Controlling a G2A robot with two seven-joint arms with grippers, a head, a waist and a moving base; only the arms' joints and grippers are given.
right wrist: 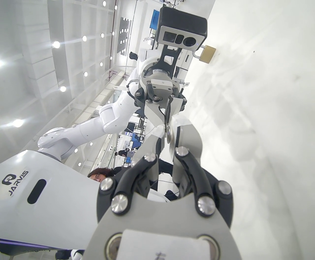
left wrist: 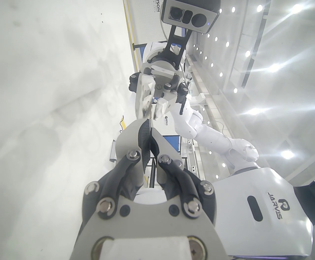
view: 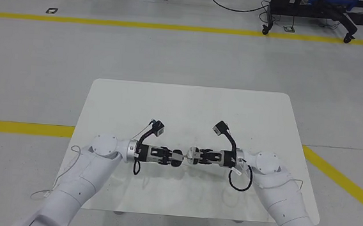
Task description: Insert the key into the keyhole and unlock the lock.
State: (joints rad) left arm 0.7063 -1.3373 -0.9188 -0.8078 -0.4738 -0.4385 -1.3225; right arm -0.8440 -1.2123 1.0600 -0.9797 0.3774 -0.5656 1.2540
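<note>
My two grippers meet tip to tip above the near middle of the white table (view: 233, 110). The left gripper (left wrist: 149, 129) (view: 179, 156) is shut on the thin blade of the small silver key (left wrist: 149, 124), black pads pressed together. The right gripper (right wrist: 166, 138) (view: 192, 155) faces it at the key's round head (right wrist: 168, 134); how tightly it holds the head is unclear. A brass padlock (right wrist: 207, 54) with a silver shackle shows beside the left wrist camera in the right wrist view.
Both forearms lie low over the table's near half, wrist cameras (view: 156, 127) (view: 221, 127) sticking up. The far half of the tabletop is bare. Yellow floor lines (view: 175, 28) run beyond and beside the table.
</note>
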